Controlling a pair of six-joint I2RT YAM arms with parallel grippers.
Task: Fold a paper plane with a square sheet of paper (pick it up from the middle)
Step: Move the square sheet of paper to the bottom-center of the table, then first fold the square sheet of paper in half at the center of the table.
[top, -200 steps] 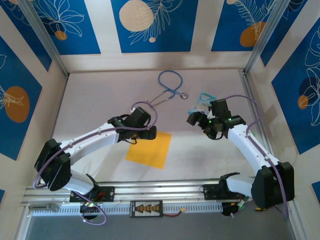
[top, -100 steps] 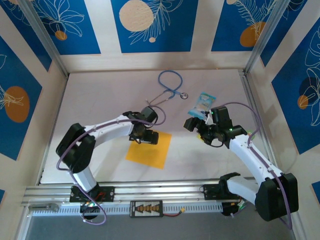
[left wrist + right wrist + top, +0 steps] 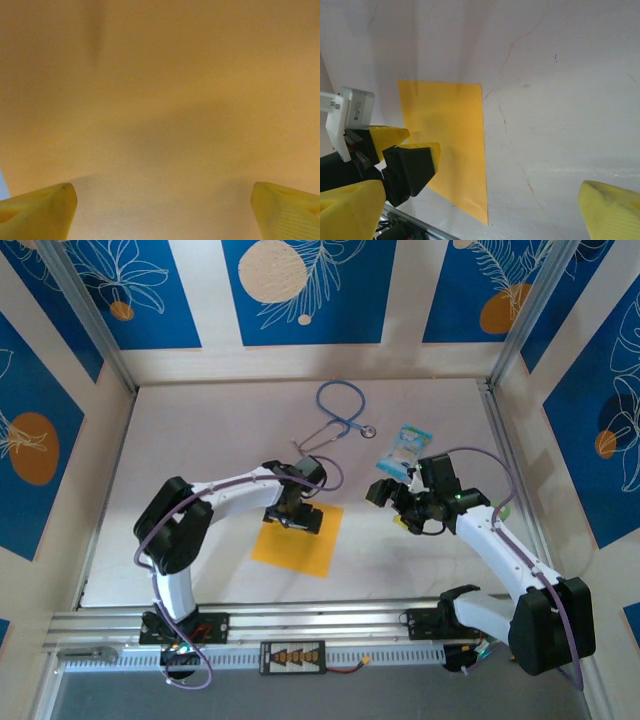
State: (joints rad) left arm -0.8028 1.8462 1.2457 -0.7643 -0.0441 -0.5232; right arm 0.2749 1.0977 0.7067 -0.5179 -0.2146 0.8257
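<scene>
Left arm has folded in since a second ago, and the left claw [image 3: 297, 516] has come down onto the upper edge of the sheet [image 3: 298, 548]. The right claw [image 3: 386, 492] has backed off the packet [image 3: 405, 448].

Top view: the sheet lies flat at lower centre of the frame, square, with no crease visible. Progress: nothing folded and the pickup not yet made, so the whole plane remains to do. The left claw sits over the sheet's upper part, seemingly short of its middle. The right claw is well to the right of the sheet, just below the packet.

Left wrist view: fingertips [image 3: 37, 212] stand at the two lower corners, so the jaws are wide. Orange sheet [image 3: 160, 100] lies close beneath and between them, not pinched.

Right wrist view: the right claw [image 3: 480, 215] is wide and holds nothing. The sheet [image 3: 457, 130] lies left of centre, with the left claw [image 3: 402, 145] at its left edge.
</scene>
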